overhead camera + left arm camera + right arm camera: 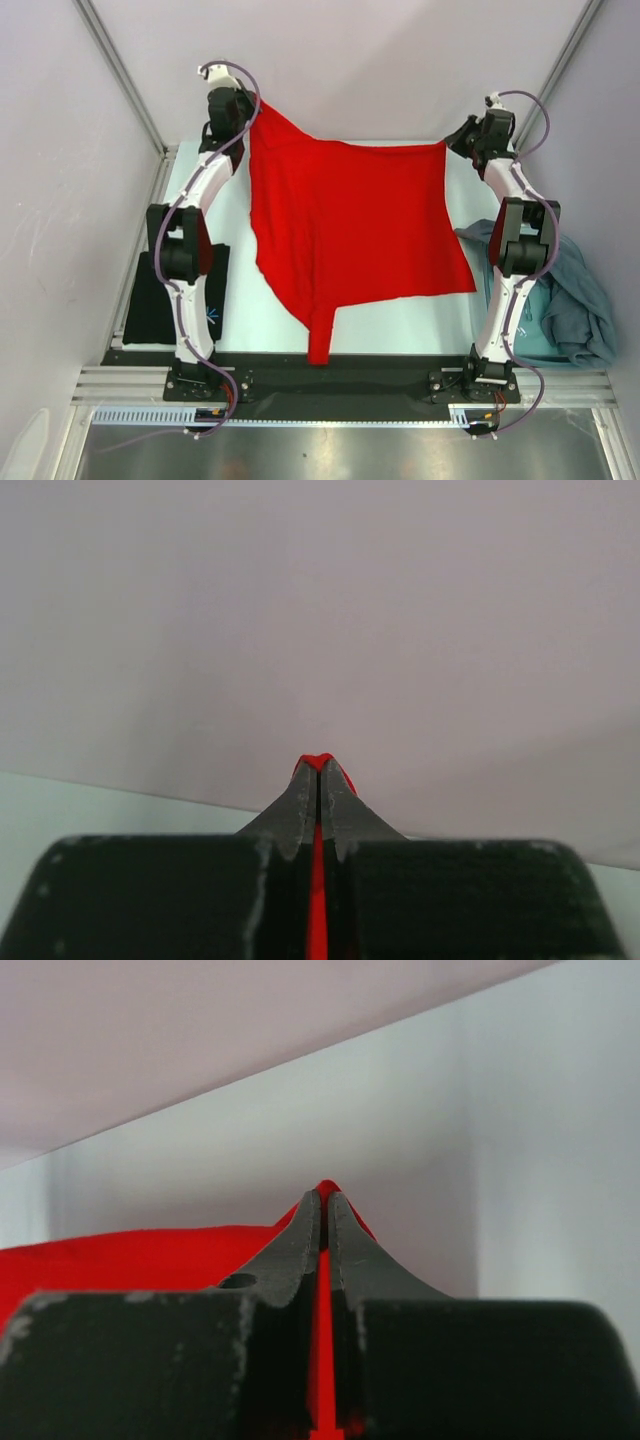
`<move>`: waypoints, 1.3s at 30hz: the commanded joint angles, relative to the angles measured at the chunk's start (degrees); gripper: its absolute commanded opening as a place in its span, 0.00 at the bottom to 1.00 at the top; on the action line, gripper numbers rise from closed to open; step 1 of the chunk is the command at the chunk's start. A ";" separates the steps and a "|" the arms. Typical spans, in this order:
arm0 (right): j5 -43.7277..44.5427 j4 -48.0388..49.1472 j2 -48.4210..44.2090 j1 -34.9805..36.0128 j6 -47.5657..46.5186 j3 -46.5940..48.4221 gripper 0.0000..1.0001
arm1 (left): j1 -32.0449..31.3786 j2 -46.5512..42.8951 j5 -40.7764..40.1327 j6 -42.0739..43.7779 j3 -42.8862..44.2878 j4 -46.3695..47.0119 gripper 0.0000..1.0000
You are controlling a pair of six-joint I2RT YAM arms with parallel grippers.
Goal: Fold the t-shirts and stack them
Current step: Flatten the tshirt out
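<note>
Pinching red t-shirt (350, 220) spread above the table (400, 318), left gripper (245, 100) and right gripper (455, 140) pressed together on its far corners. Left of it, black t-shirt (150, 295) seemingly folded; right of it, teal-grey t-shirts (580, 300) heaped, unfolded.

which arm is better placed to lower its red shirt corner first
Right, likely: the right gripper and left gripper are both shut on the red shirt, but the left corner looks raised higher, cloth hanging steeply.
</note>
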 commanded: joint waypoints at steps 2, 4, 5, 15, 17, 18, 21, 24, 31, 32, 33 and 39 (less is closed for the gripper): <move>0.63 1.43 -12.69 1.80 -1.48 2.17 0.00 | 0.21 -10.18 1.49 0.78 6.91 1.21 0.00; 0.54 2.31 -16.05 1.89 -1.05 2.43 0.00 | 0.12 -13.08 1.93 2.01 8.84 1.12 0.00; 0.63 2.49 -19.11 1.80 -0.87 2.60 0.00 | 0.03 -16.05 2.37 2.44 9.28 1.03 0.00; -0.33 5.04 -41.26 -0.57 1.50 1.38 0.00 | -0.05 -38.28 4.30 5.70 6.04 -0.81 0.00; -0.51 5.13 -44.44 -0.83 2.03 0.32 0.00 | -0.05 -41.47 4.74 6.84 6.21 -1.86 0.00; -0.86 4.87 -46.28 -1.36 2.29 0.06 0.00 | -0.05 -44.01 4.92 7.37 6.91 -2.22 0.00; -1.56 3.46 -52.70 -2.76 2.65 -0.38 0.00 | 0.03 -47.80 3.96 10.17 10.86 -5.29 0.00; -2.53 2.15 -58.59 -3.82 2.38 -0.82 0.00 | 0.03 -52.11 2.38 13.34 15.94 -8.02 0.00; -2.80 -1.90 -66.86 -2.60 -0.16 -0.38 0.00 | 0.03 -58.18 0.97 16.24 22.03 -9.08 0.00; -2.71 -3.12 -67.65 -1.29 -1.47 -0.38 0.00 | 0.03 -58.88 0.88 17.12 21.51 -9.16 0.00; -2.01 -4.00 -68.00 -0.58 -2.53 -0.56 0.00 | 0.03 -59.23 0.79 17.65 20.90 -9.25 0.00; -0.16 -6.74 -67.22 1.98 -6.14 -8.10 0.00 | 0.03 -58.45 -0.53 20.73 8.61 -9.16 0.00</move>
